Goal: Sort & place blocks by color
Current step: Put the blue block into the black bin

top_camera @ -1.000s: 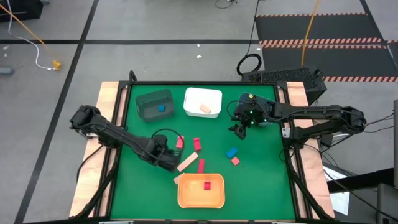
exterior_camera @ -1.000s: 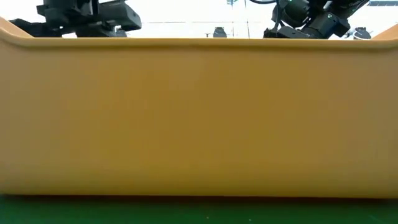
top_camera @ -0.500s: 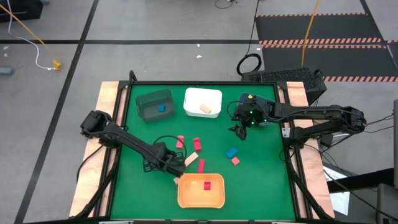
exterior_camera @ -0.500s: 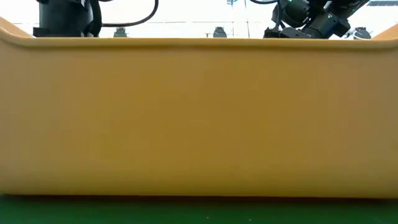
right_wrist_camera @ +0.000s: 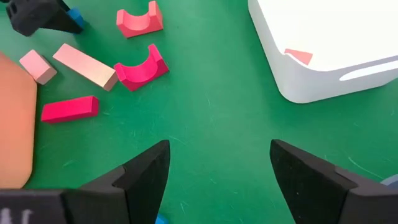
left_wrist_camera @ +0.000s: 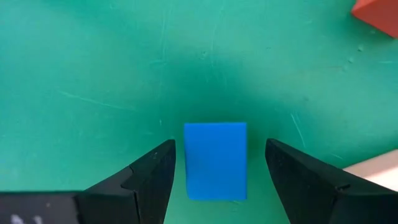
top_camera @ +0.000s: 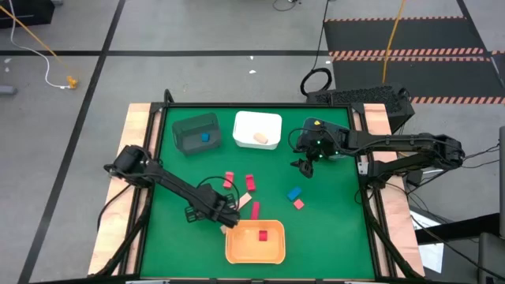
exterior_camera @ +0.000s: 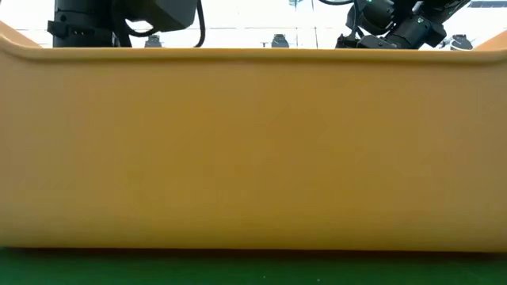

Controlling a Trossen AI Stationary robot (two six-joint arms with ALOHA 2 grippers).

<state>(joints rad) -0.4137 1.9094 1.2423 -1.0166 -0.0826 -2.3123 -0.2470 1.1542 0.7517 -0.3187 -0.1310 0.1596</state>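
My left gripper [left_wrist_camera: 216, 165] is down on the green table [top_camera: 331, 229] just beside the orange bin [top_camera: 254, 254]'s far-left corner; its fingers [left_wrist_camera: 149, 177] stand apart on either side of a blue block [left_wrist_camera: 216, 160], gaps showing on both sides, so nothing is clamped; the block lies flat on the mat. My right gripper [right_wrist_camera: 217, 168] hangs over the table near the white bin [top_camera: 257, 129], fingers spread and empty. From overhead I see a tan piece [top_camera: 260, 136] in the white bin, a blue cube [top_camera: 204, 136] in the dark bin [top_camera: 195, 131], and a red cube [top_camera: 263, 234] in the orange bin; loose on the mat are two pink arches [right_wrist_camera: 140, 17], a tan bar [right_wrist_camera: 84, 65], a red bar [right_wrist_camera: 69, 108], another blue block [top_camera: 294, 192] with a small red one [top_camera: 299, 203] beside it. The low view is filled almost wholly by the orange bin's wall [exterior_camera: 253, 150], so I cannot judge much from it.
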